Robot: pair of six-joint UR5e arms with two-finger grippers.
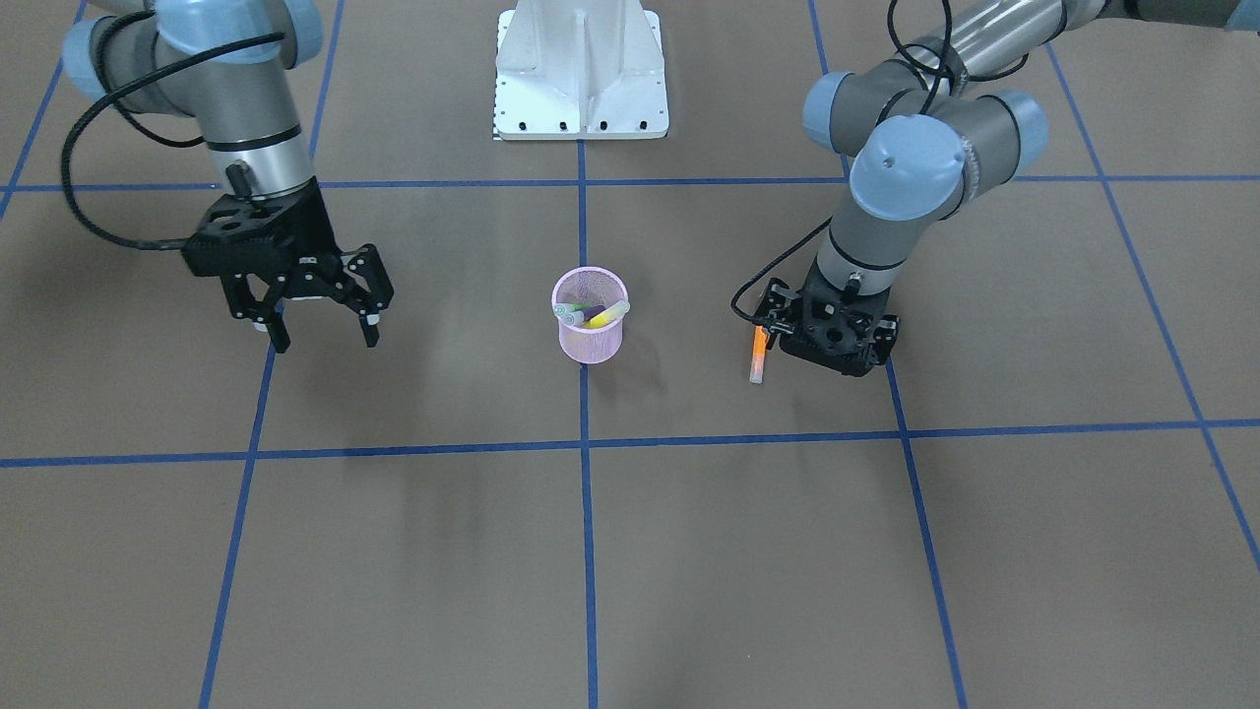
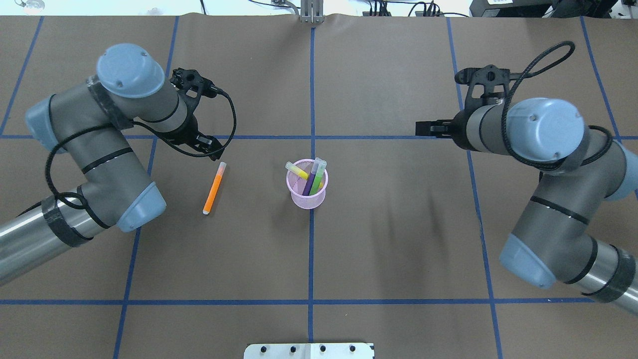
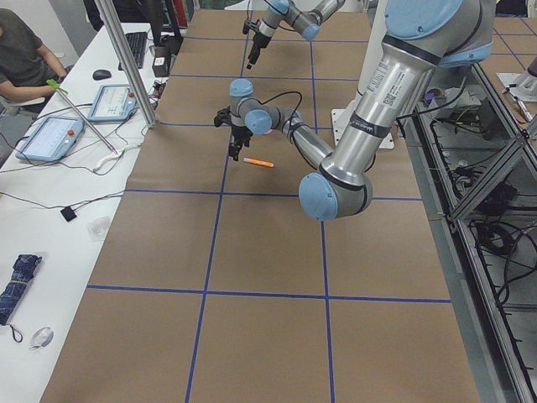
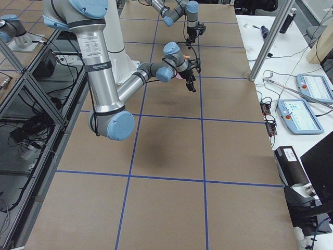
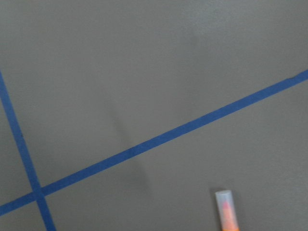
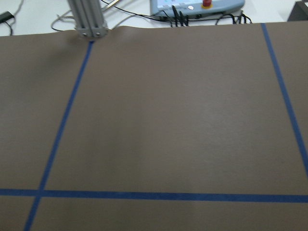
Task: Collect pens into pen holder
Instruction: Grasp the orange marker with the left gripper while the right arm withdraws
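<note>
The pink mesh pen holder (image 1: 589,340) stands upright at the table's middle and also shows in the overhead view (image 2: 307,195). The yellow pen (image 2: 297,171), purple pen (image 2: 308,185) and green pen (image 2: 316,175) lean inside it. The orange pen (image 1: 758,353) lies flat on the table to the cup's side; it also shows in the overhead view (image 2: 214,188) and at the bottom of the left wrist view (image 5: 227,211). My left gripper (image 1: 830,340) hangs low beside the pen's capped end; its fingers are open. My right gripper (image 1: 325,340) is open and empty, well away from the cup.
The white robot base (image 1: 581,69) stands at the table's robot side. Blue tape lines (image 1: 584,448) grid the brown table. In the side views an operator (image 3: 21,59), tablets (image 3: 52,138) and an aluminium post (image 3: 126,63) sit beyond the table's far edge.
</note>
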